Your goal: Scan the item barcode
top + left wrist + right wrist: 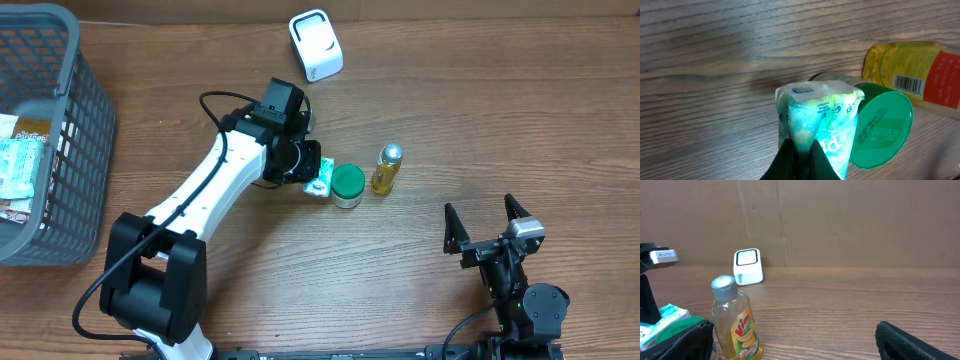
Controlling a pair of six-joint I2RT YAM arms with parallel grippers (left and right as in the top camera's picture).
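Pinched at its lower edge by the left gripper (799, 159), whose jaws are closed hard on it, the pale green packet (820, 117) is the item to scan. It hangs just beside the green-lidded jar (881, 129), close enough that I cannot tell if they touch. The yellow bottle (910, 75) is just on the jar's other side. The scanner (315, 45) sits well beyond the jar, toward the far edge of the table (450, 110). The basket (70, 130) is well off to the jar's left. The right gripper (487, 228) is spread wide and holds nothing, well apart from the jar on the near side.

My worry is the grip: it has only a thin edge of a soft pouch, so a quick swing could let it droop or slip out. Dragged sideways, it might also catch the jar and tip it into the bottle. No barcode shows on the packet, so it may meet the scanner wrong side on.

Only the left wrist view shows the pinch and the bottle's barcode. Only overhead shows the whole gap to the scanner. Only the right wrist view shows the bottle upright and the scanner's window face-on.
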